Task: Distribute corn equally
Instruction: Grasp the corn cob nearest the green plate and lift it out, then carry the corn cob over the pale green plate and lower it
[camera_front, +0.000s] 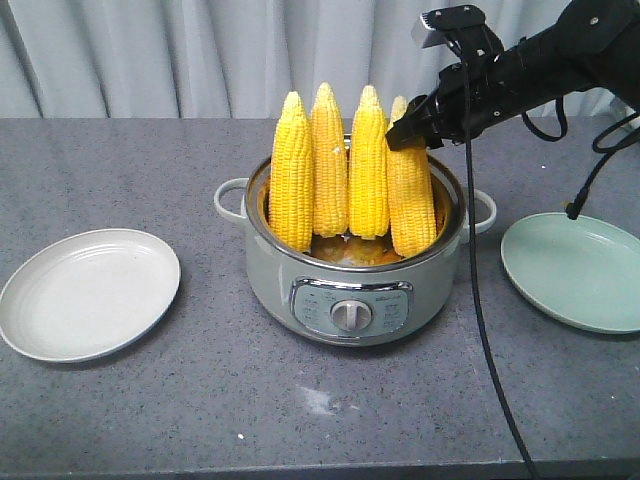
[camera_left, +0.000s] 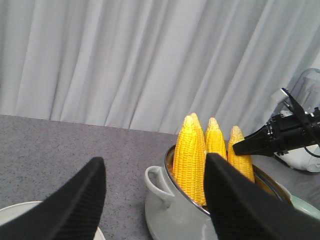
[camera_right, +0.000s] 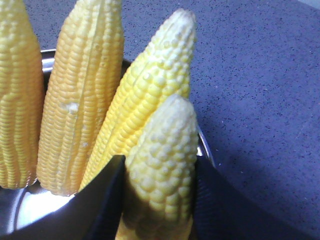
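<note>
The right gripper (camera_front: 404, 130) has two smooth black fingers (camera_right: 102, 200) closed against opposite sides of the rightmost cob (camera_front: 411, 200), just below its tapered, pebbly tip. The left gripper (camera_left: 155, 200) has finely ribbed black fingers (camera_left: 75, 205). They are spread wide apart, hold nothing, and point level toward the curtain.

The corn (camera_front: 330, 165) is four husked cobs, each conical with bright yellow kernels in tight rows. The cobs stand side by side, tips up, inside the pot (camera_front: 290, 285), and the gripped cob is at the 3 o'clock end of the row in the front view. The pot is a round electric cooker with a pale grey-green body and a polished steel rim. It has loop handles at 3 and 9 o'clock and a metallic dial (camera_front: 351, 315) at 6 o'clock.

A shallow, glossy off-white plate (camera_front: 90, 293) lies at 9 o'clock from the pot, and a pale green plate (camera_front: 580, 270) lies at 3 o'clock. Both are close to the pot. Everything rests on a speckled grey counter (camera_front: 300, 420), with a pleated pale curtain (camera_front: 150, 50) behind at 12 o'clock.
</note>
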